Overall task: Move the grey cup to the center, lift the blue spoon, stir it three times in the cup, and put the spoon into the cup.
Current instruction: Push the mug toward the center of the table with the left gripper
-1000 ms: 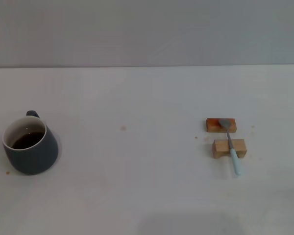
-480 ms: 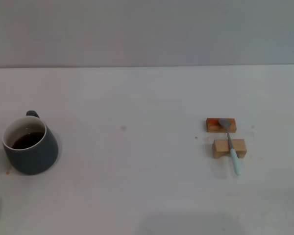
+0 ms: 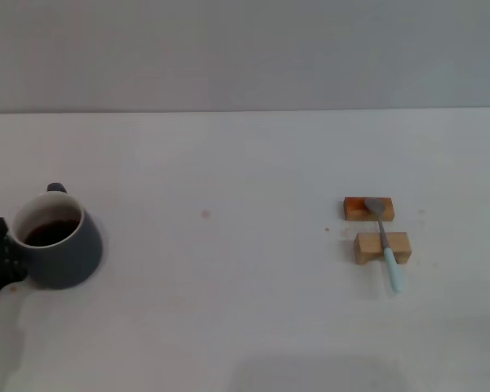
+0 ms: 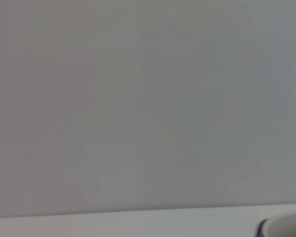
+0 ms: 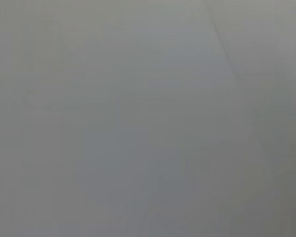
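Grey cup point(image 3: 59, 247) at far left of frame, left gripper point(image 3: 0, 249) touching its side, claw state impossible to tell, blue spoon point(image 3: 384, 241) untouched across two wooden blocks point(image 3: 381, 247) at right; centering, lifting, stirring, dropping in all remaining.

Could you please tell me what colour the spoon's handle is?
Pale light blue, on the slim metal-bowled spoon; it shows best in the head view.
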`<state>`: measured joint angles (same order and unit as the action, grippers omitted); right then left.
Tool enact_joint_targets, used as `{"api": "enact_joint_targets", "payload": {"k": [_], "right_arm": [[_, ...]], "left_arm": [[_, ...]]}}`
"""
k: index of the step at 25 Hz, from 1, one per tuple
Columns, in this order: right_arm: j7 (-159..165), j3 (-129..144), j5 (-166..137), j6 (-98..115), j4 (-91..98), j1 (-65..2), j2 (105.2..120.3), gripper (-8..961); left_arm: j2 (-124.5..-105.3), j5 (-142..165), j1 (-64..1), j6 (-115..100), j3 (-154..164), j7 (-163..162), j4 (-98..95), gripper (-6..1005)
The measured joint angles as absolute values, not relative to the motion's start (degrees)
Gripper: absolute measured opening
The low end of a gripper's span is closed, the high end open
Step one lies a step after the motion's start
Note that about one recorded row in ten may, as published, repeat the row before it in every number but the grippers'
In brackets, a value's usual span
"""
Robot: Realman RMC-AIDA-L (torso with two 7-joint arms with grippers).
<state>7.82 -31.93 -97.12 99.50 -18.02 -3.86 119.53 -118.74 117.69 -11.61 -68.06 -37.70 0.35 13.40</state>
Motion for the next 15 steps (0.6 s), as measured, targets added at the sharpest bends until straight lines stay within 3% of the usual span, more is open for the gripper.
{"api": "enact_joint_targets", "payload": {"k": [15], "right_arm": [[7.82,-31.72,-97.04,99.5,-18.51,-3.95,119.52,694]], "left_arm": [[-118.74,117.72,-13.07,-67.95,-28.6,0.28,17.48,-2]]}}
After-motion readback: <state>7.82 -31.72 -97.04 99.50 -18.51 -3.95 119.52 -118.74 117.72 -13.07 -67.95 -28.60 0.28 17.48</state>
